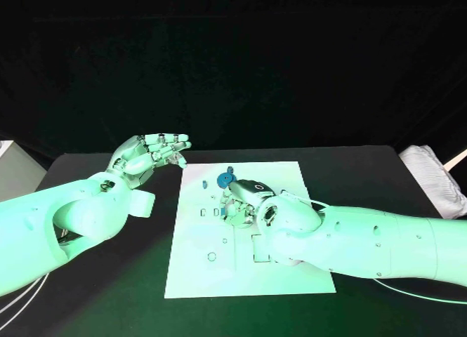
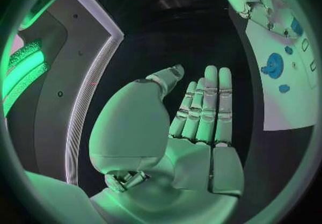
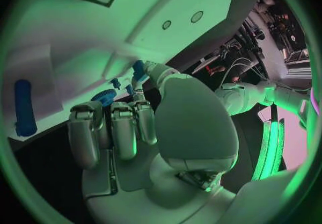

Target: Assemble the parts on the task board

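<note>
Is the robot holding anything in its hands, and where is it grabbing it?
The left hand holds nothing; its fingers are straight. The right hand is above the task board among the blue parts; whether it grips one cannot be told.

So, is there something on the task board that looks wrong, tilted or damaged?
Nothing stands out. The task board lies flat on the table, the blue gear-shaped part sits near its far edge, the right hand works over it, and the left hand hangs beside it holding nothing.

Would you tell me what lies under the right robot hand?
The right robot hand hovers over the white task board, near a blue gear-like part. Whatever lies directly beneath it is covered.
</note>
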